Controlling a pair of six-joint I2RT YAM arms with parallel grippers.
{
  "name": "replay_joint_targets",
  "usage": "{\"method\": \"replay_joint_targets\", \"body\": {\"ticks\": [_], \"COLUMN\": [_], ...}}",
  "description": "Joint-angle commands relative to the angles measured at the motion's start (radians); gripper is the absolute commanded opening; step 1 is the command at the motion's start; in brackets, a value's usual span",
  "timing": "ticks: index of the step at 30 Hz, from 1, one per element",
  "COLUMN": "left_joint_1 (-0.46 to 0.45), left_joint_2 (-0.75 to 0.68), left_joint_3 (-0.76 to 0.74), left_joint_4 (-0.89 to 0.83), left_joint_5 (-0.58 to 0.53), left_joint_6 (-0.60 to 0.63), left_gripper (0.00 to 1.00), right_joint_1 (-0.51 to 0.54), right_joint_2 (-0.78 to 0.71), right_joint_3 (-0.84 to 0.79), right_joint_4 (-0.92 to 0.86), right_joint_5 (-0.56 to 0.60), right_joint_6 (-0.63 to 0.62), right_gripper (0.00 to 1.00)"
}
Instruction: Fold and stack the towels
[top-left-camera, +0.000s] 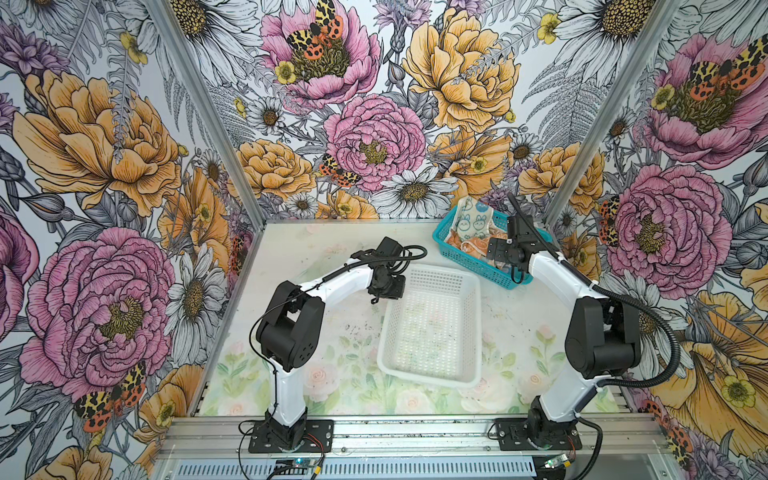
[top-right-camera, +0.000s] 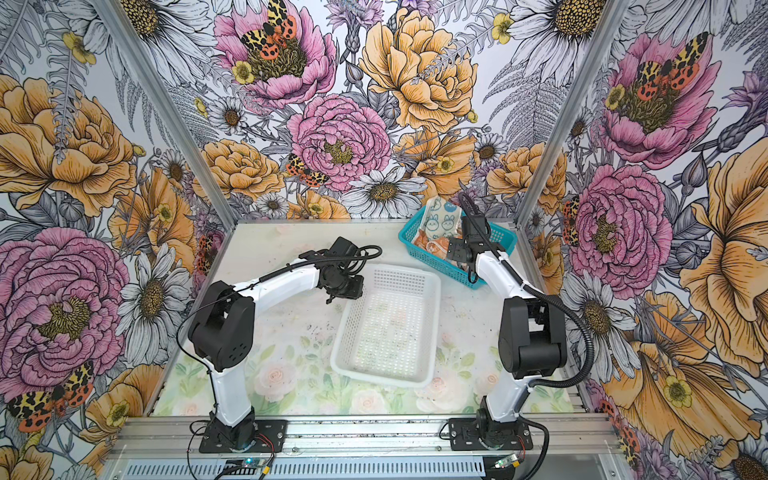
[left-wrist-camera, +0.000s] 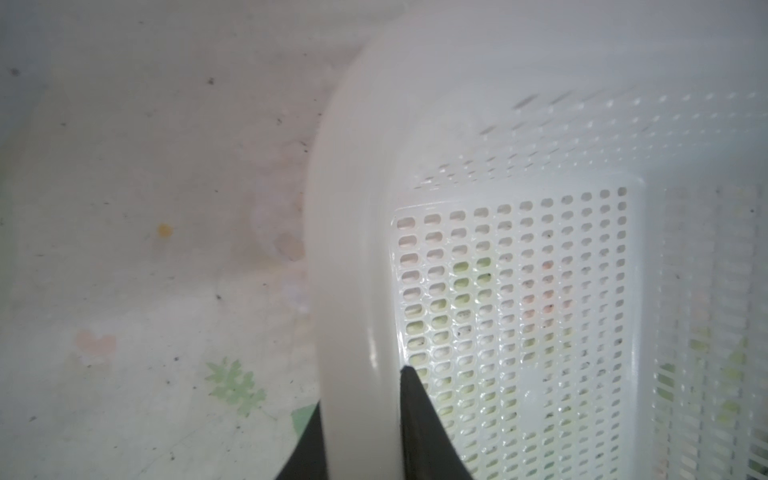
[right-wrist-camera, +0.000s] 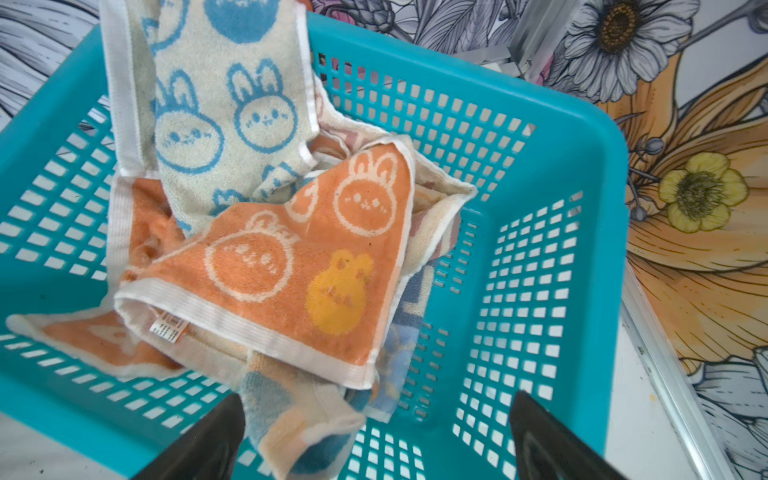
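We judged pickup stage: left claw (left-wrist-camera: 361, 395) pinched white basket (left-wrist-camera: 353, 208) rim; right claw (right-wrist-camera: 376, 395), open, hovered over towels (right-wrist-camera: 291, 270) mid-frame; next, grip one.

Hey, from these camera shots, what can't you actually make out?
How many towels fill the teal basket: in the right wrist view the orange towel covers those beneath; in both top views the right gripper blocks part of the pile.
Print on the orange towel's label: right wrist view, too small.
Fingertips of the left gripper: both top views, hidden beneath its own wrist.
Far wall of the white basket: left wrist view, blurred.
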Motion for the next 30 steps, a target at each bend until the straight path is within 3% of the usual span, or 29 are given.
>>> {"method": "replay_joint_targets", "body": {"ticks": [1,14,22,25,27,30], "left_joint_1": [0.094,0.381,0.396,0.373,0.36,0.35], "left_joint_2": [-0.06,-0.026,0.076,0.055,0.034,-0.006], "left_joint_3": [-0.025,0.082,0.221,0.228,0.228,0.228], "left_joint_4": [-0.015,-0.024,-0.042,-0.042,-0.045,-0.045], "left_joint_5": [-0.062,-0.09,-0.087,-0.118,-0.144,-0.18], "left_joint_6": [0.022,0.083,0.115,0.123,0.129,0.132], "left_gripper": [0.24,0.26,0.29,0.4,0.6,0.8], "right_joint_1": [0.018,0.127,0.177,0.178,0.178,0.178], "right_joint_2": [0.025,0.077,0.155,0.168,0.178,0.193], "right_joint_3": [0.048,0.076,0.105,0.108,0.11,0.114], "right_joint_4": [0.005,0.004,0.002,0.0,-0.002,-0.008], "right_joint_5": [-0.028,-0.083,-0.041,-0.032,-0.025,-0.011], "right_joint_6": [-0.059,-0.224,-0.293,-0.309,-0.323,-0.326], "right_gripper": [0.99,0.99,0.99,0.99,0.95,0.87]}}
